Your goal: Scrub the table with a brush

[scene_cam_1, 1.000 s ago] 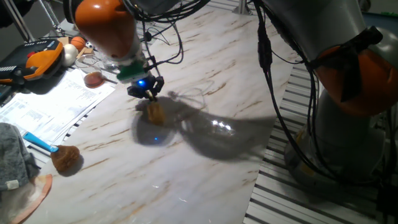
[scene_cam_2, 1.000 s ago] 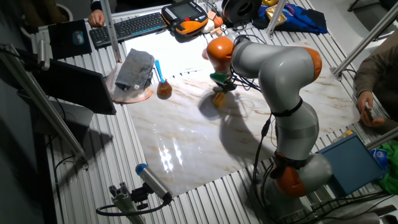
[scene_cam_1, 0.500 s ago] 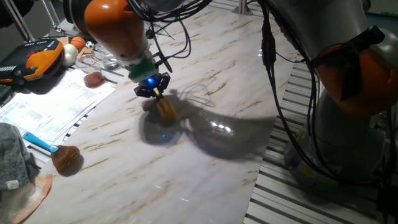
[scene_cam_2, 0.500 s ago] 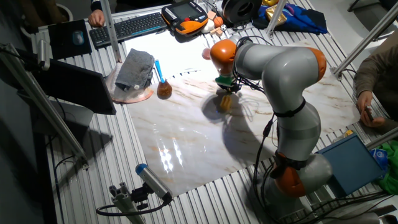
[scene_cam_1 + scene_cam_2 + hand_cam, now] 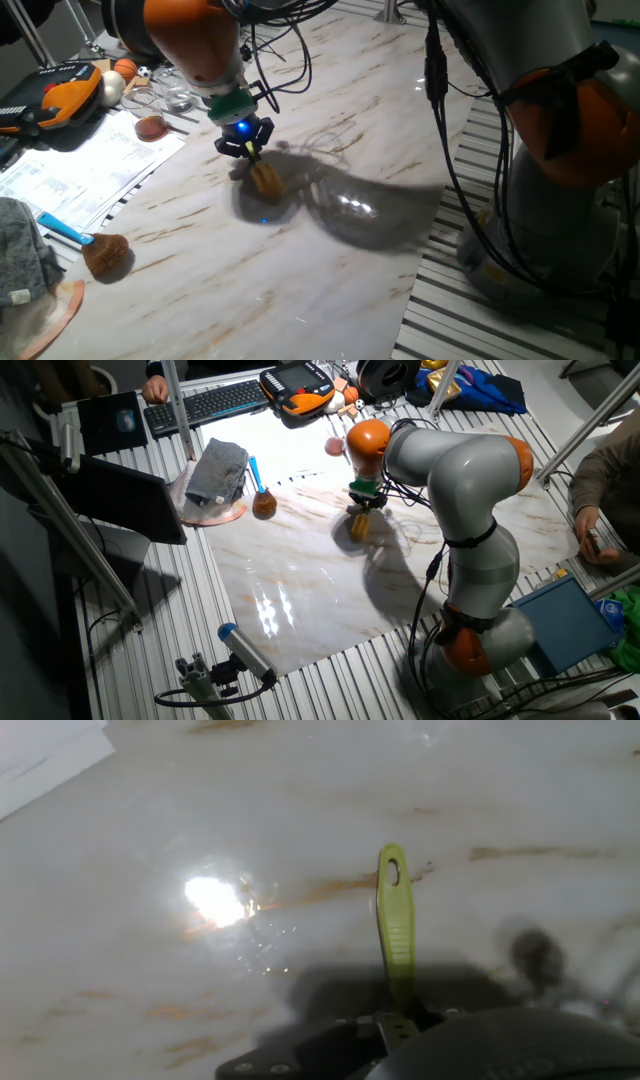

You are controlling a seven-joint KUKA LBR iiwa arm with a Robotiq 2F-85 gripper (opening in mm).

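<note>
The brush has a yellow blocky head and a thin pale green handle. My gripper is shut on the handle and holds the brush tilted, with the yellow head down on the white marble-look table. In the other fixed view the gripper hangs over the table's far middle part, with the brush head just below it. In the hand view the handle points away over the glossy tabletop, and my gripper clamps its lower end.
A fluffy brown brush with a blue handle lies at the table's left edge beside a grey cloth. Papers, an orange pendant and a keyboard lie beyond. Grey slatted metal surrounds the table.
My gripper has slid the brush a short way to the right across the table, the head staying down. Most of the shift came in the first half second.
</note>
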